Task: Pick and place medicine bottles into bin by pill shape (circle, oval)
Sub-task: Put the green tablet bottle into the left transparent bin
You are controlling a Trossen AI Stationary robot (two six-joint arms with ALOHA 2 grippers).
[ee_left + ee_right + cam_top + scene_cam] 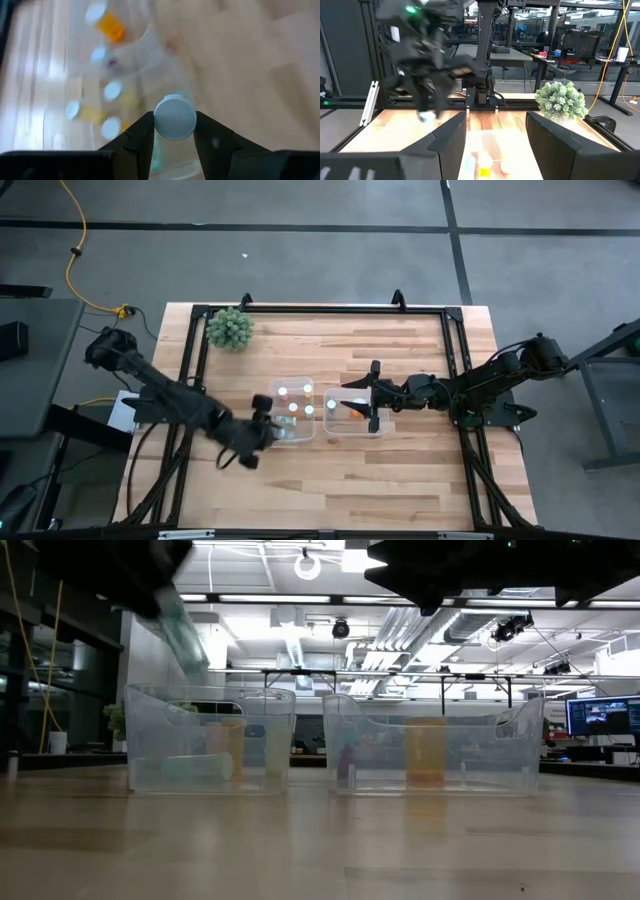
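My left gripper [264,422] hangs over the near left corner of the left clear tub [277,436], shut on a pale greenish bottle with a white cap [174,117]. In the low view the bottle [186,634] slants above that tub [140,740]. Several white-capped bottles [295,400] stand in the left tub. An orange bottle [357,411] stands in the right tub [335,430] and shows there in the low view [425,752]. My right gripper [373,398] is open and empty above the right tub. My left gripper pinches the bottle between its two fingers [144,131] at the cap end [161,131], one finger on each side. The cap faces back toward the wrist and the body runs on past the fingertips. The bottle hangs slanting downward [198,662], lifted clear above the left tub.
A green spiky ball plant [230,328] stands at the table's far left corner and also shows in the right wrist view [561,100]. A black frame rail [320,308] runs along the far edge and both sides. Bare wood lies in front of the tubs [330,480].
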